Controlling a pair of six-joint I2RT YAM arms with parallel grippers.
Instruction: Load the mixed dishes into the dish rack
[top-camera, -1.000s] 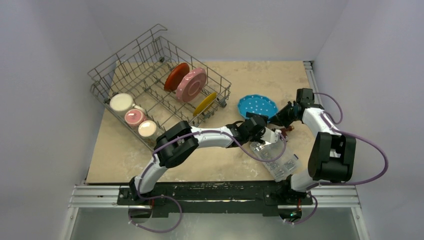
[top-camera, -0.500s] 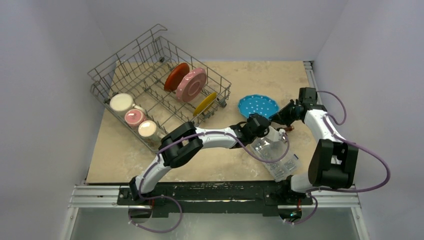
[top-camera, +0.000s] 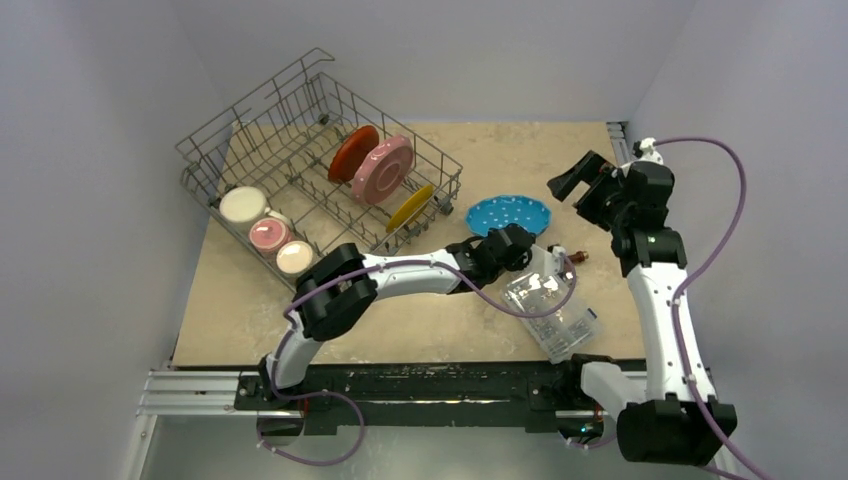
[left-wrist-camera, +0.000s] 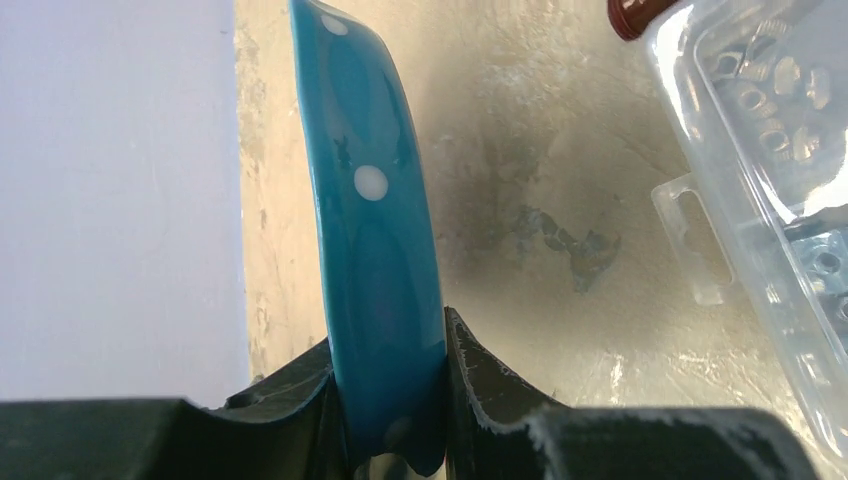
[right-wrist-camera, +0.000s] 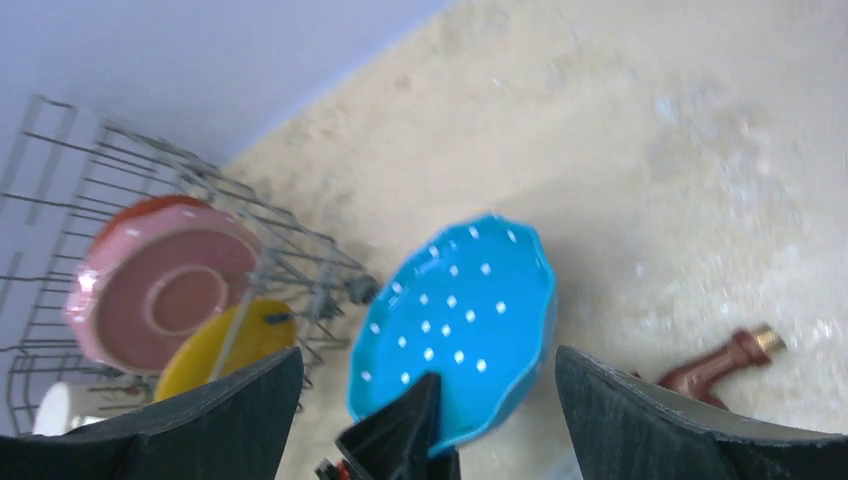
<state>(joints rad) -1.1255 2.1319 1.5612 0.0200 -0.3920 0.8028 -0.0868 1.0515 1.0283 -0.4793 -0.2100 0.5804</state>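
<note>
Blue dotted plate pinched at rim by left hand; right hand spread wide, empty.

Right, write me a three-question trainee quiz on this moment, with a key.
1. True or false: the left gripper is clamped on the rim of the blue plate.
2. How many plates stand in the dish rack? A: two. B: three. C: four.
3. Fill in: the right gripper, raised above the table, is ____ and holds nothing.

Key: 1 true; 2 B; 3 open.
</note>
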